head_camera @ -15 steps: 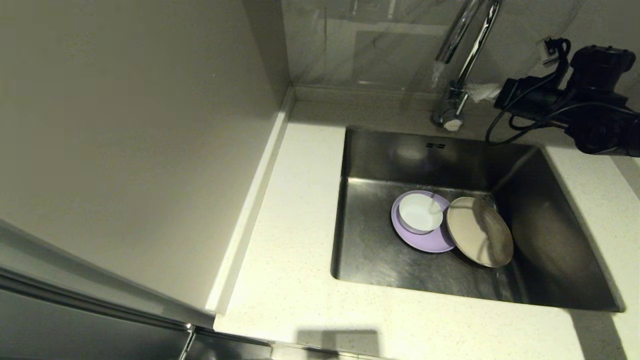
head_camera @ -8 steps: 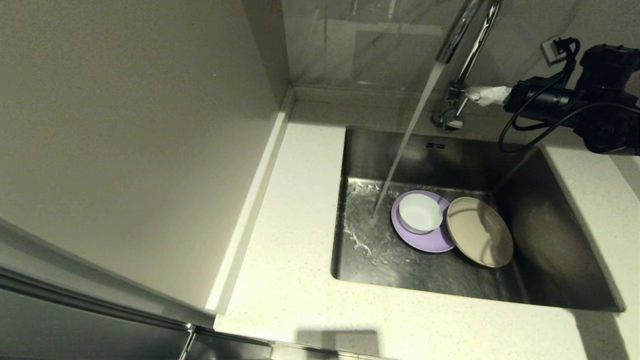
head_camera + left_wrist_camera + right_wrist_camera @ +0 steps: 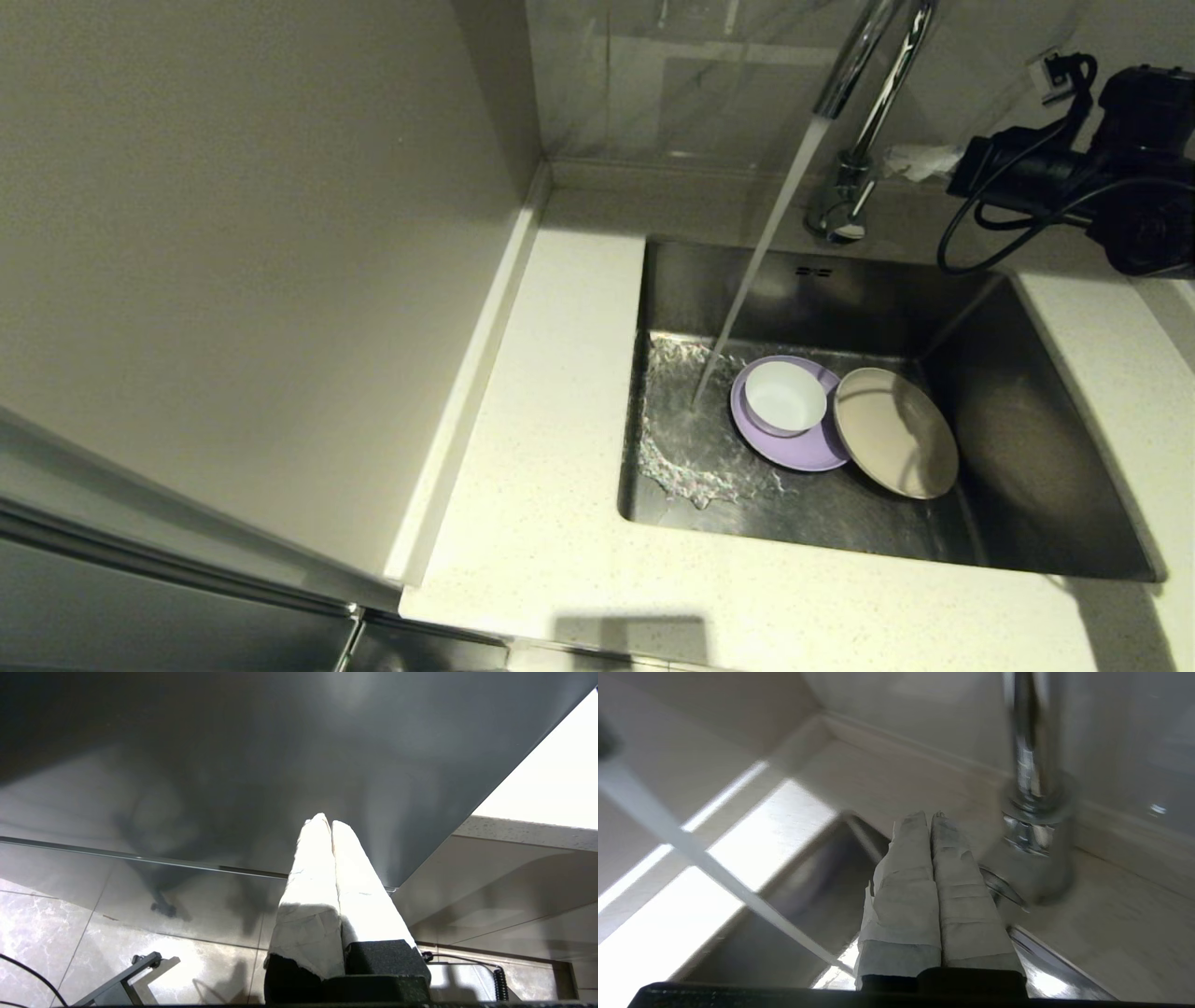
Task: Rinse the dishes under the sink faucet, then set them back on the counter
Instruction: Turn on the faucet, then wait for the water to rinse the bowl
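In the steel sink (image 3: 1027, 467) lie the dishes: a small white bowl (image 3: 785, 398) sits on the lilac plate (image 3: 803, 450), and the cream-beige plate (image 3: 894, 431) rests beside them, overlapping the lilac one's edge. The chrome faucet (image 3: 864, 112) runs; its stream lands on the sink floor just left of the lilac plate. My right gripper (image 3: 910, 162) is shut and empty, hovering just right of the faucet base (image 3: 1036, 858). In its wrist view the right gripper (image 3: 930, 814) points past the base. My left gripper (image 3: 325, 820) is shut, parked below counter level, out of the head view.
The speckled counter (image 3: 551, 448) wraps the sink on the left, front and right, with a raised rim (image 3: 467, 383) along the left wall. A wrist camera (image 3: 1050, 70) sits on my right arm. Foamy water spreads over the sink's left floor (image 3: 691, 467).
Water started flowing from the faucet and now splashes on the sink floor. My right gripper drew back to the right, away from the faucet base. The dishes have not moved.
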Available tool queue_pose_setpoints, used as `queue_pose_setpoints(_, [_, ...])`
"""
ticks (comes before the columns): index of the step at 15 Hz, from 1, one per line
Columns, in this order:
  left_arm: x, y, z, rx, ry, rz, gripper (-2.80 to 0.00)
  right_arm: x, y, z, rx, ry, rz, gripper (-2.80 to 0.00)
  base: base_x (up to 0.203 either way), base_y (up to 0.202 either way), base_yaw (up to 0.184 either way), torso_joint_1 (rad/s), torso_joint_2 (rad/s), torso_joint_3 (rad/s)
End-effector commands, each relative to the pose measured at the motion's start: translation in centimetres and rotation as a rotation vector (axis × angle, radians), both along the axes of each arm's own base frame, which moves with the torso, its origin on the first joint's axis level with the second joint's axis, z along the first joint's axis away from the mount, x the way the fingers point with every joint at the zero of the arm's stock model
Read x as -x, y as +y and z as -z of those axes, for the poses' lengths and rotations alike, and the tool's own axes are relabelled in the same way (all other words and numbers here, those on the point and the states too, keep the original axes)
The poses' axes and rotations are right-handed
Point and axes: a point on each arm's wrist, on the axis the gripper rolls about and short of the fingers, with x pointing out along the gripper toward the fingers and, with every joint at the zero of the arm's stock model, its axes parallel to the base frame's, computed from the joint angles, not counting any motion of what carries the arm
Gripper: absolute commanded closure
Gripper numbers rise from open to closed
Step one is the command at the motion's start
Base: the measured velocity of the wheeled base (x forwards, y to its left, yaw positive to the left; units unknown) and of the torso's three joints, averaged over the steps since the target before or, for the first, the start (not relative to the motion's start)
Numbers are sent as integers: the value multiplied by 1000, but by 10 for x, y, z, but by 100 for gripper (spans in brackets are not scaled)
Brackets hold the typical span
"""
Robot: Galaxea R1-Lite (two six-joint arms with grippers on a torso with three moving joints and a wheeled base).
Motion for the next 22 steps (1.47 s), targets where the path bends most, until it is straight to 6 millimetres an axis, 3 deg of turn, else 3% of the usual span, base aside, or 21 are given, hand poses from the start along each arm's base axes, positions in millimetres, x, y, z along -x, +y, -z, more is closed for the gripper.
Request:
queue_pose_setpoints(1, [0,0,0,0,-4,-1,0,3,2,-1,15,27,50,0,0,0,0,0,0,0])
queue_pose_setpoints(5, [0,0,0,0,-5,-1,0,11,2,7,160,145,341,0,0,0,0,0,0,0])
queue_pose_setpoints(9, [0,0,0,-1,-4,-1,0,44,-2,24,342,537,696,0,0,0,0,0,0,0])
queue_pose_setpoints(12, [0,0,0,0,-4,-1,0,91,3,30,439,817,728,0,0,0,0,0,0,0])
queue_pose_setpoints(16, [0,0,0,-1,-4,-1,0,153,20,38,463,965,781,0,0,0,0,0,0,0])
queue_pose_setpoints(19, [0,0,0,-1,-4,-1,0,220,39,51,473,922,768,0,0,0,0,0,0,0])
queue_pose_setpoints(22, [0,0,0,-1,-4,-1,0,284,52,64,387,628,740,0,0,0,0,0,0,0])
